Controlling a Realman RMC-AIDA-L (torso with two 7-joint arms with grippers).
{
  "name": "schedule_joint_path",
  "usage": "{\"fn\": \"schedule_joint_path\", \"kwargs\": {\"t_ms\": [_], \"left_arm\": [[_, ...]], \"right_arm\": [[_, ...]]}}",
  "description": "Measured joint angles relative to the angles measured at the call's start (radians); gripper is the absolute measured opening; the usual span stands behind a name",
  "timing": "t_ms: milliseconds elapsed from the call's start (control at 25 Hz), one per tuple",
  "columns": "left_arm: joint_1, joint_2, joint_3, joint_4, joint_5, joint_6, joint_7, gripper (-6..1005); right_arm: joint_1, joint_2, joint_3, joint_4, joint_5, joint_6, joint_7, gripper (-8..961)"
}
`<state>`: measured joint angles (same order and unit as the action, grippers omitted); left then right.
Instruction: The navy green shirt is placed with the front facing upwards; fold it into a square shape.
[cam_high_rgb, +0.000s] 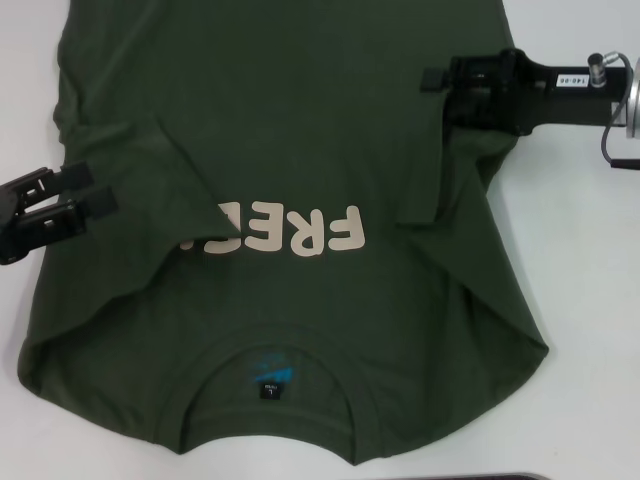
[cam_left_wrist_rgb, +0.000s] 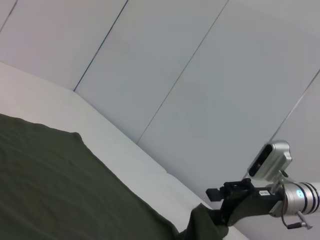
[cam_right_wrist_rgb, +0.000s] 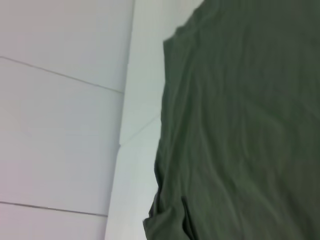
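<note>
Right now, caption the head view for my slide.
Olive "FREE!" T-shirt on the white table, both sleeves folded inward; left gripper and right gripper at its sides.

head view looks steeply down, close; both wrist views skim low across the shirt (cam_high_rgb: 300, 130) toward the walls.

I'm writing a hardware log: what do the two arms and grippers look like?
Both grippers, left gripper and right gripper, are matte black and blocky. The right arm has a white label with small print, a silver wrist section, a thin grey cable and a silver camera module.
</note>
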<state>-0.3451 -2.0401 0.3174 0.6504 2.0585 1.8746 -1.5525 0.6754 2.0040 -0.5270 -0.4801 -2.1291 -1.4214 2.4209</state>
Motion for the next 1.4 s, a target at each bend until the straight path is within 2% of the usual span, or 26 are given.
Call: {"fn": "schedule_joint_path", "kwargs": {"t_ms": [280,720,840,1000,1200,1400], "left_arm": [[0.004,0.0,0.0,0.0,0.0,0.001,0.0,841],[0.007,0.0,0.0,0.0,0.0,0.001,0.0,842],[0.008,0.0,0.0,0.0,0.0,0.002,0.0,842],[0.01,0.0,0.0,0.0,0.0,0.003,-0.001,842],[0.013,0.005,0.0,0.0,0.0,0.003,-0.005,842],[0.012,0.004,0.0,0.0,0.0,0.0,-0.007,841]], "right_arm": [[0.02,0.001,-0.016,0.001,-0.006,0.004,0.015,580],[0.018,-0.01,-0.082,-0.003,-0.009,0.004,0.049,581],[0.014,-0.025,-0.092,-0.009,-0.011,-0.004,0.08,580],[0.018,-0.06,-0.127,-0.024,-0.011,-0.023,0.152,578],[0.041,-0.096,-0.23,-0.136,-0.024,-0.088,0.301,576],[0.073,-0.11,-0.237,-0.235,-0.065,-0.117,0.362,574]]}}
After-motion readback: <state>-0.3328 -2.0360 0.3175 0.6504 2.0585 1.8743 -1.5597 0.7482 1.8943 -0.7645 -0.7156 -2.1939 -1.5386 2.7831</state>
